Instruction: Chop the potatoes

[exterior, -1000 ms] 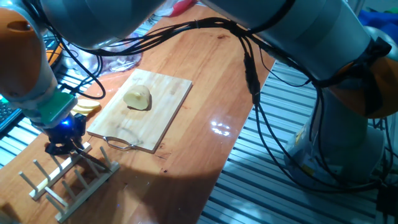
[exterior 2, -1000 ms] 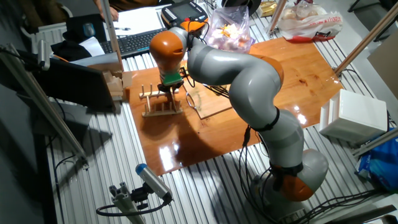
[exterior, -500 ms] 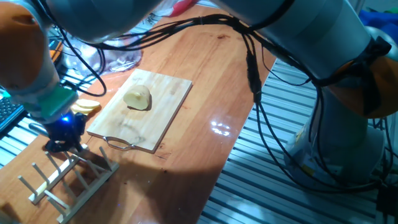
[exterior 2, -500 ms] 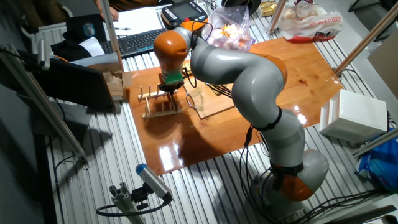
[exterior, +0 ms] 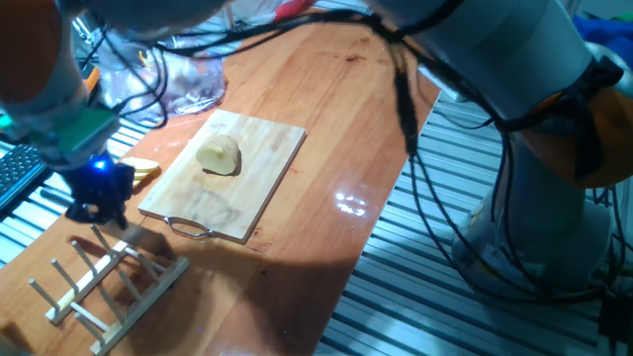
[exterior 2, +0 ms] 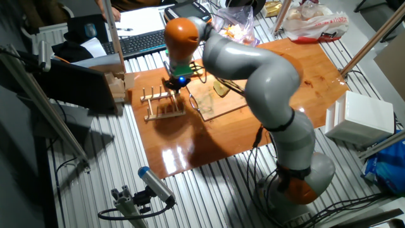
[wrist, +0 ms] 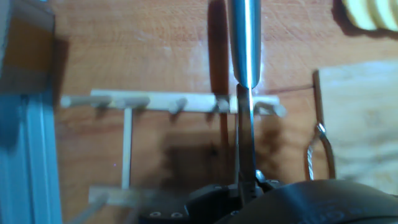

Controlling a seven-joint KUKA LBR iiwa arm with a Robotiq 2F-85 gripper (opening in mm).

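- While the potato chunk (exterior: 219, 155) rests on the wooden cutting board (exterior: 257, 188), we log it as rounded, peeled, pale yellow, with one flat cut face.
- We see thin round potato slices (wrist: 372, 14) in a small pile on the bare tabletop (exterior: 326, 99), just off the board's left edge; glossy reddish-brown wood, with glare spots.
- Board: pale bamboo-like grain, rectangular, with a wire loop handle (wrist: 317, 155) at its near edge.
- Near left stands a light wooden dowel rack (exterior: 104, 282), pegs upright.
- We note the gripper (exterior: 96, 203) poised over the rack, pointing down, a blue light on its body.
- Hand view: fingers clamped on a knife (wrist: 244, 93), its smooth metal handle pointing away, the thin blade edge-on.
- Arm arches overhead from the right, cables trailing.
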